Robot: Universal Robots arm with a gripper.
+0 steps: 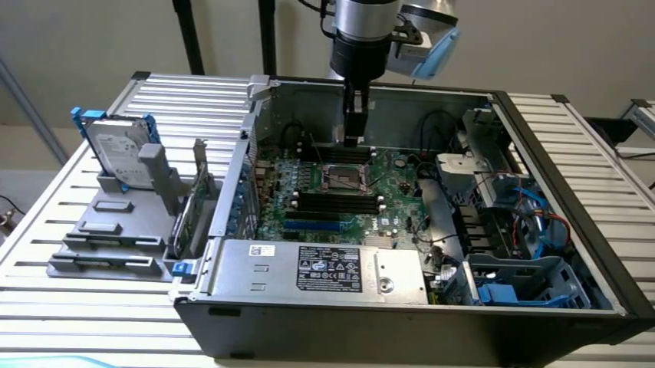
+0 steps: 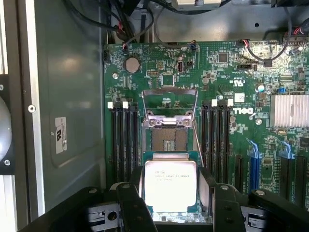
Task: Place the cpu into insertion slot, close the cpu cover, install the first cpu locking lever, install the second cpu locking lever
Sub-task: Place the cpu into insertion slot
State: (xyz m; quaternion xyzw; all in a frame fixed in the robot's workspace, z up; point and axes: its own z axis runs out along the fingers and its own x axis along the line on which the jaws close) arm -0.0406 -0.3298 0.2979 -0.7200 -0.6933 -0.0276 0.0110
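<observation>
Presently, my gripper (image 2: 172,188) is clenched on the cpu (image 2: 170,181): the jaws stand wide and grasp the chip by two opposite edges, one dark finger (image 2: 131,205) at each side. The silvery top faces the wrist camera, with lines of printed text across it.

Position of the chip: it sits between my fingers, clear of the green board (image 2: 217,87). The insertion slot (image 2: 168,138) lies just beyond the chip's far edge, uncovered, its dark contact field bare. Past the slot the cpu cover (image 2: 170,91) stands swung back on its hinge, with the board visible through its window. A thin wire lever (image 2: 197,145) runs along one side of the slot. Black memory slots (image 2: 124,140) flank the socket on both sides.

Wrist view: the grip, the chip's markings, the socket interior, a round coin battery (image 2: 132,64) and a finned heatsink (image 2: 288,110).

Exterior view: my gripper (image 1: 353,138) hangs upright inside the open computer case (image 1: 573,230), its tips near the insertion slot (image 1: 346,178) and a little farther back on the board. A grey power supply (image 1: 317,268) lies at the case's near wall. On the slatted table (image 1: 61,230), at the exterior view's left, a hard drive (image 1: 118,149) stands in a grey holder.
</observation>
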